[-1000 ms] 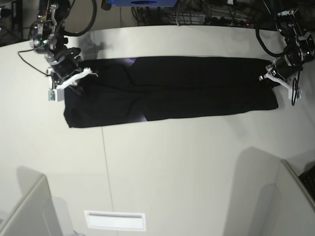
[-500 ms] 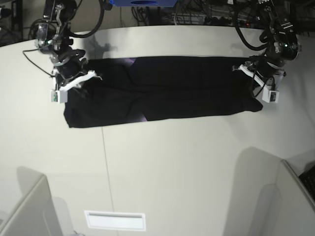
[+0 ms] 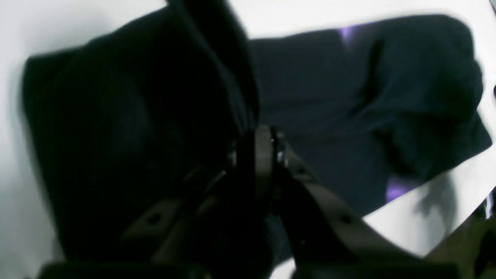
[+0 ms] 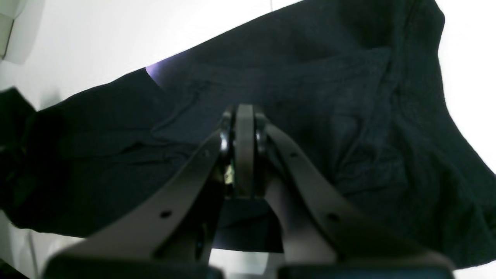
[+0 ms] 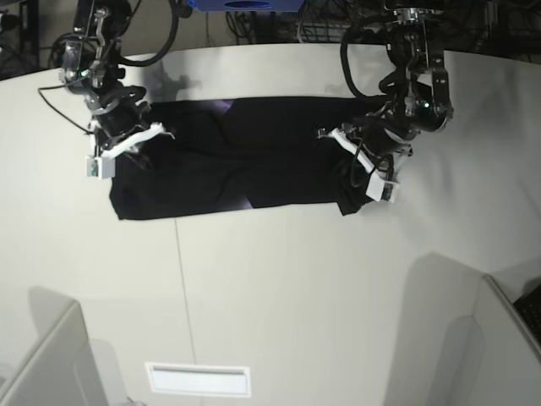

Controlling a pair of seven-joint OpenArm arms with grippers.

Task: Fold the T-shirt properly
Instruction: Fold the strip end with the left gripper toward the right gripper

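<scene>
The black T-shirt (image 5: pixel 254 161) lies as a long band across the far part of the white table (image 5: pixel 279 279). Slivers of purple print (image 5: pixel 245 204) show at its folds. My left gripper (image 5: pixel 359 161) is shut on the shirt's right end and holds it lifted and doubled back over the band. In the left wrist view (image 3: pixel 257 143) a fold of black cloth (image 3: pixel 217 69) rises from the shut jaws. My right gripper (image 5: pixel 127 137) is shut at the shirt's left end. In the right wrist view (image 4: pixel 244 124) its jaws are closed against the cloth (image 4: pixel 348 116).
A white rectangular plate (image 5: pixel 199 379) lies at the table's front. Grey panels stand at the front left (image 5: pixel 51 364) and front right (image 5: pixel 499 338). Cables and a blue object (image 5: pixel 245 4) sit behind the far edge. A seam (image 5: pixel 182 279) runs across the table.
My left gripper has carried the shirt's right end well to the left, from the far right edge towards the middle, shortening the band. My right gripper has stayed at the left end.
</scene>
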